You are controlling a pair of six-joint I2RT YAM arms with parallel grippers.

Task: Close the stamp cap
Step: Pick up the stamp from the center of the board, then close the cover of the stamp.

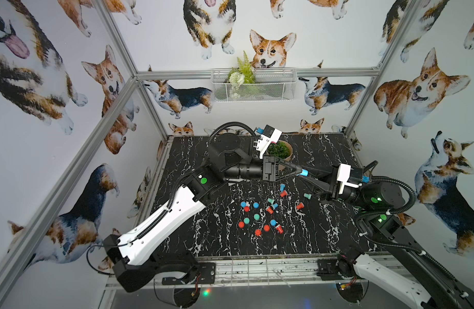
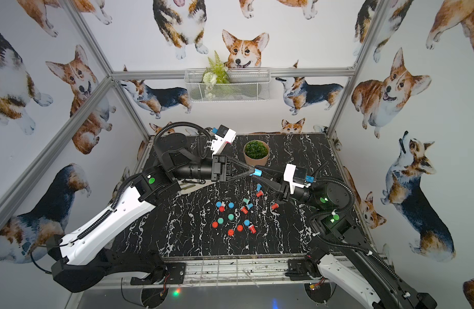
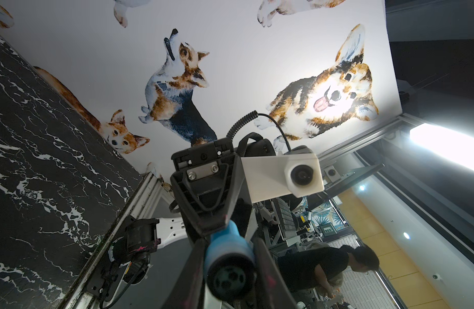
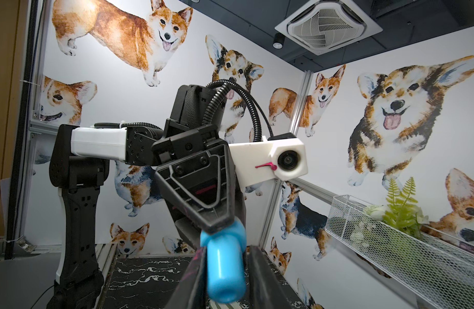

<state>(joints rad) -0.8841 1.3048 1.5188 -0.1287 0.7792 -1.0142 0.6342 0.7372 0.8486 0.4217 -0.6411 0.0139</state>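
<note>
A blue stamp [image 1: 305, 172] [image 2: 257, 173] hangs in mid-air above the table, between both grippers, which meet tip to tip. My left gripper [image 1: 301, 171] [image 2: 253, 171] [image 3: 230, 240] is shut on the stamp's wide end [image 3: 230, 256], whose dark round face points back at the left wrist camera. The slim handle [image 4: 225, 273] points into my right gripper [image 1: 308, 175] [image 2: 260, 171] [image 4: 226, 248]. Its fingers stand on either side of the handle, and a thin gap shows on one side. I cannot tell the cap from the stamp's body.
Several loose red, blue and teal stamps and caps [image 1: 260, 214] [image 2: 234, 214] lie scattered on the black marble table [image 1: 203, 240] below the grippers. A potted plant [image 1: 281, 149] [image 2: 256, 151] stands just behind them. A wire basket [image 1: 253, 85] hangs on the back wall.
</note>
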